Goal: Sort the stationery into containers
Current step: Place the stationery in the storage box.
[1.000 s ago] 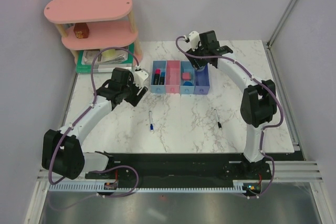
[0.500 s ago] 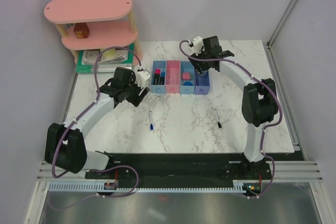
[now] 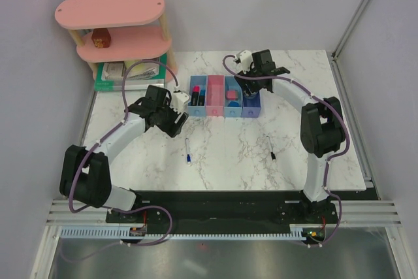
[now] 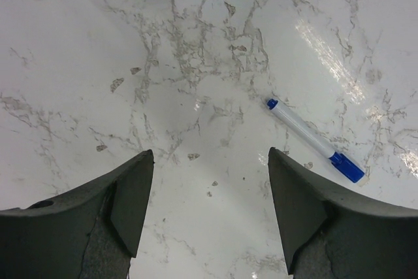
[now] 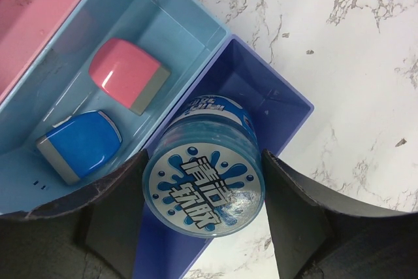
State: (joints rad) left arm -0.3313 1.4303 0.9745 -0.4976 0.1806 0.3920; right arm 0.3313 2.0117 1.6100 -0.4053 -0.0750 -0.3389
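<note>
- Marble table: left gripper hangs with jaws wide apart, white pen with blue cap lying just beside on the surface.
- Light blue bin holds pink eraser and blue block.
- Over darker blue bin, right gripper clasps round blue-white tin.

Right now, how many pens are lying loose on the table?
2. The white pen with blue cap lies left of centre; the thin black pen lies further right. Others may be hidden.
</note>
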